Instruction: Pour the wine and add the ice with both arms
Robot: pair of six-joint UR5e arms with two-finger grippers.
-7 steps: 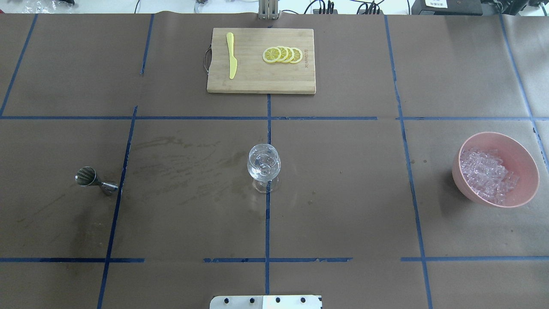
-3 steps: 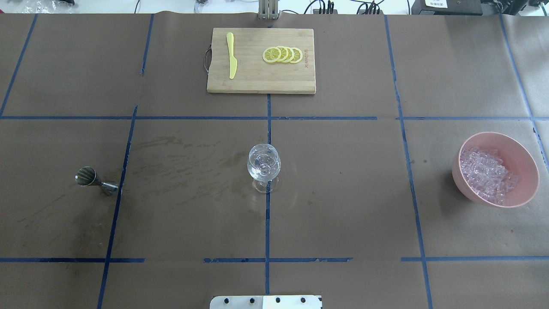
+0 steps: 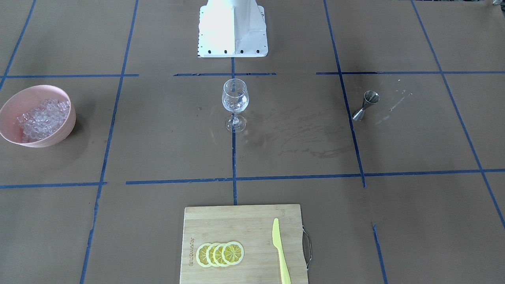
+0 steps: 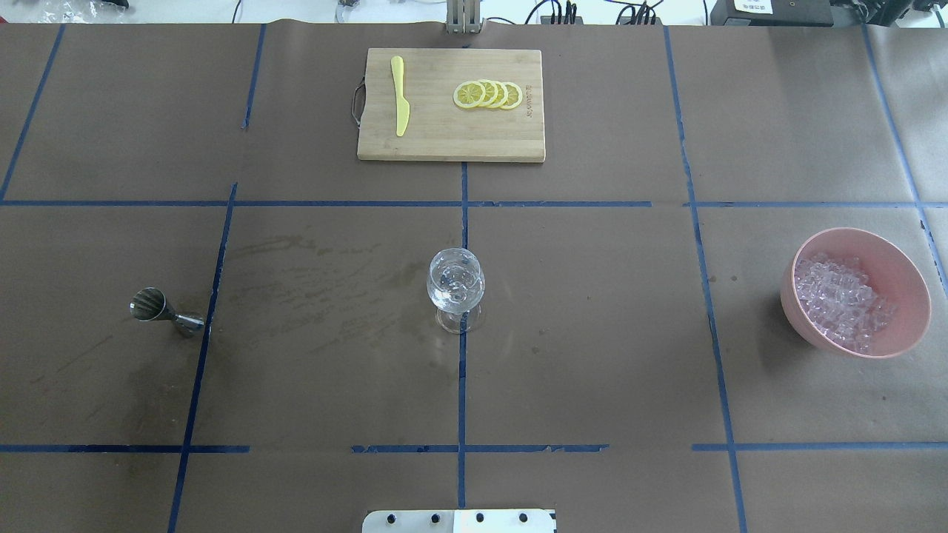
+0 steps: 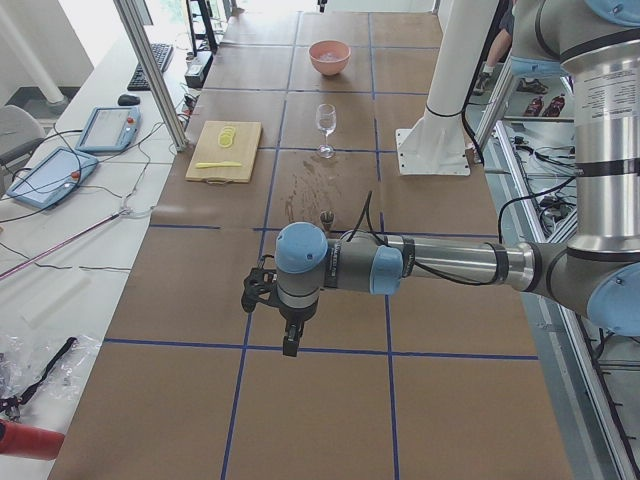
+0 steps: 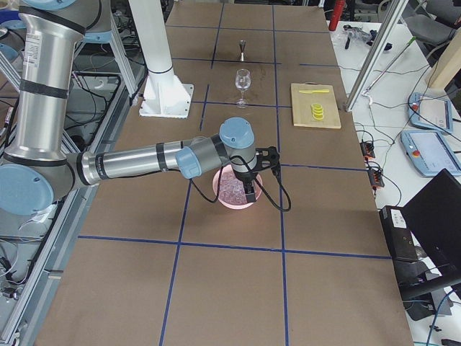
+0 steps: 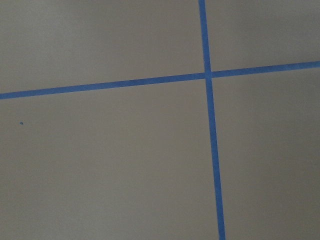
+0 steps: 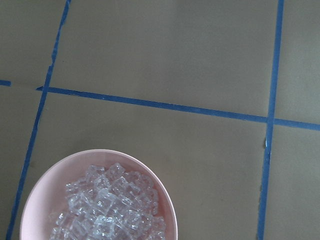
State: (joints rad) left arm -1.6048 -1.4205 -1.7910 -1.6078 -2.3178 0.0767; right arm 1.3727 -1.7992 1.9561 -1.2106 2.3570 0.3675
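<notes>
Ice is lying heaped in the pink bowl, beneath the right gripper, which is hanging fingers-down above it. Jaws parted or not, I cannot tell. The glass is standing upright mid-table, well apart from both grippers. The jigger is standing well away from the left gripper, which is pointing down at the table. Again, I cannot tell its grip.
</notes>
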